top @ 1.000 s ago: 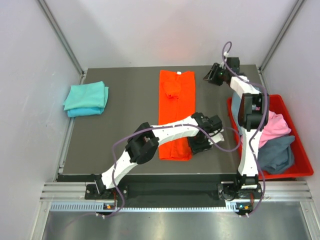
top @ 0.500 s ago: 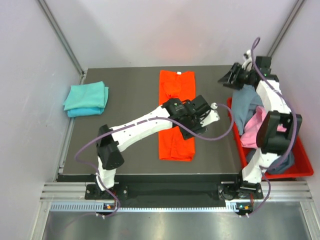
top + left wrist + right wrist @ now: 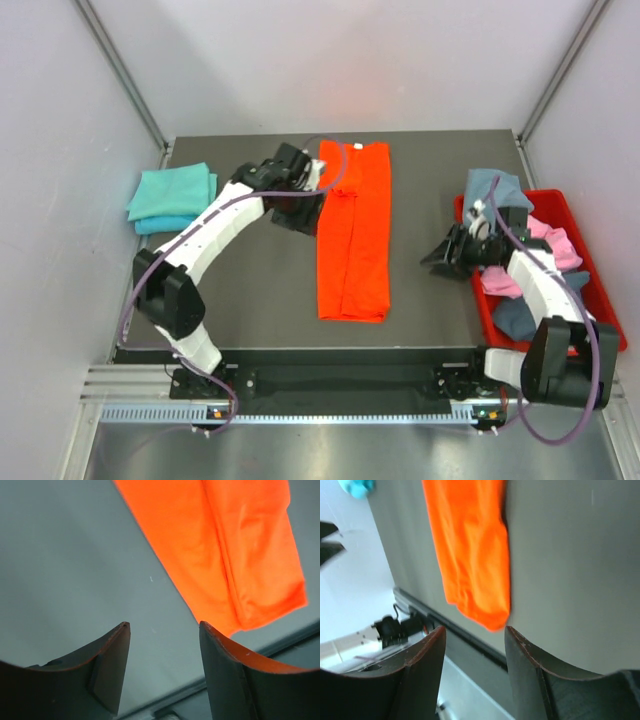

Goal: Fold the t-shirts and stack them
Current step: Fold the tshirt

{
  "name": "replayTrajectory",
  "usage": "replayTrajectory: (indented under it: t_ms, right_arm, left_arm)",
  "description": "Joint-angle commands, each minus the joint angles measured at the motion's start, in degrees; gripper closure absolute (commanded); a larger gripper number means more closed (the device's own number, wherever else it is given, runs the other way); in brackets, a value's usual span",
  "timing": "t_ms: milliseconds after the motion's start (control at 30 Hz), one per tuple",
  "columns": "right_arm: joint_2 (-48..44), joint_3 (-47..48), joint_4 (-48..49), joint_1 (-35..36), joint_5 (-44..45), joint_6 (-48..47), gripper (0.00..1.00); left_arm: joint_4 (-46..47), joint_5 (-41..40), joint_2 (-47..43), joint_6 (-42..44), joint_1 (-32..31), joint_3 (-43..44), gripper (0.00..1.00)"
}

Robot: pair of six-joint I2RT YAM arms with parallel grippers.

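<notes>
One orange t-shirt [image 3: 353,230] lies mid-table as a long strip, its long axis running near to far, neck end far. You have bare dark table [image 3: 240,290] on both sides of it. Your left gripper [image 3: 162,630] hangs by its far left edge, jaws apart and empty. Your right gripper [image 3: 475,630] sits between the strip and the red bin [image 3: 600,340], also apart and empty. Folded teal t-shirts [image 3: 172,195] rest far left, and pale walls close round.
</notes>
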Motion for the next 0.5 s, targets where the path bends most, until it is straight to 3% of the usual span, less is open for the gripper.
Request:
replayTrajectory:
  t_ms: [0,33,133,467]
  right_arm:
    - [-3.4,-6.7,-2.6,0.1,-2.2,0.6,0.49]
    - [-3.6,-10.5,-2.5,0.1,-2.9,0.5,0.49]
    - [-5.5,-14.1,0.1,2.3,-1.8,2.8,0.49]
    - [6.0,-13.7,6.6,8.9,-2.1,8.3,0.50]
  left_arm:
    - [5.1,17.1,-5.8,-15.2,5.7,-8.2,0.38]
    - [9.9,22.5,-8.9,-18.3,8.2,-14.7,0.38]
    - [14.7,28.5,-11.3,-27.7,8.6,-24.5,0.40]
    - [28.6,34.8,-6.0,-37.2,9.2,-38.7,0.47]
